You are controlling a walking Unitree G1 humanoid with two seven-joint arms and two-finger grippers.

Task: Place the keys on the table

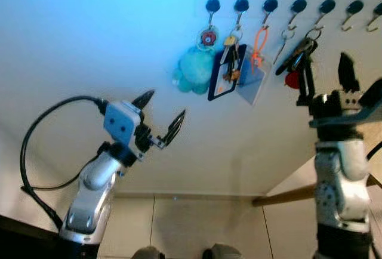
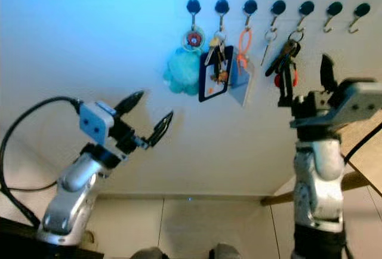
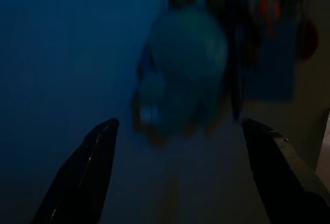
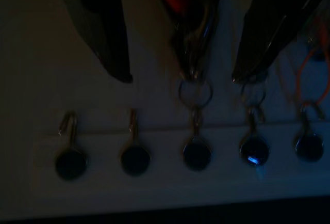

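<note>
The keys (image 1: 300, 56) are hanging on a wall hook (image 1: 326, 5), far right. The right claw (image 1: 327, 83) is gaping open around them, seemingly not touching. The left claw (image 1: 162, 113) is hovering open near a teal plush (image 1: 194, 70).

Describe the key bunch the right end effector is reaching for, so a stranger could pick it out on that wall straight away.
Find the row of black hooks along the top of the white wall. The dark key bunch hangs from the fifth hook counting from the robot's left, just above the open right end effector. Unlike the teal plush and card holders beside it, it carries a red tag and black fobs.
</note>
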